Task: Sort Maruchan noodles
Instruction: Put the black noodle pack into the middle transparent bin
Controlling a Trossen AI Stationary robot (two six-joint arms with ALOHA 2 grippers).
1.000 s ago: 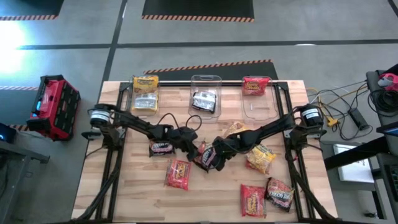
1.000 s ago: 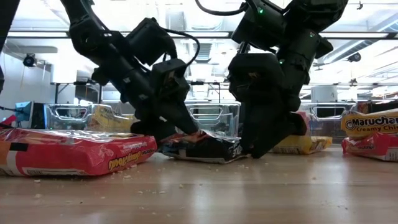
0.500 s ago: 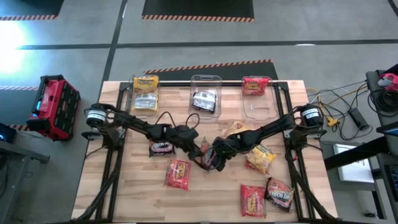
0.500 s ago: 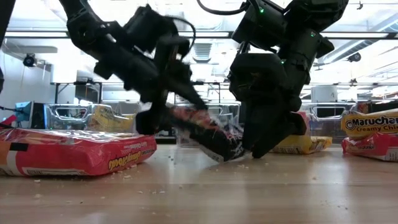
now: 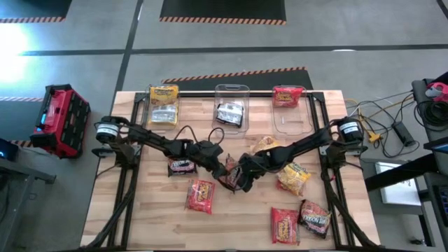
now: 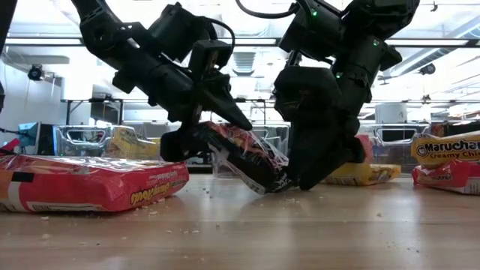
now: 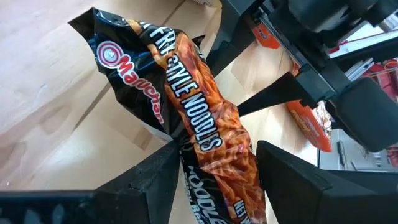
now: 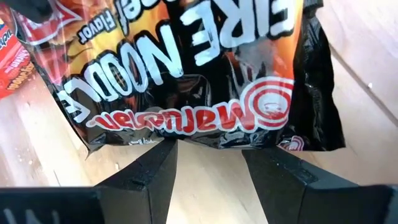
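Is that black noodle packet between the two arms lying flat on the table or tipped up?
Tipped up. The black crinkly plastic noodle packet slants, one end raised in the left gripper, the lower end by the right gripper at the wooden table.
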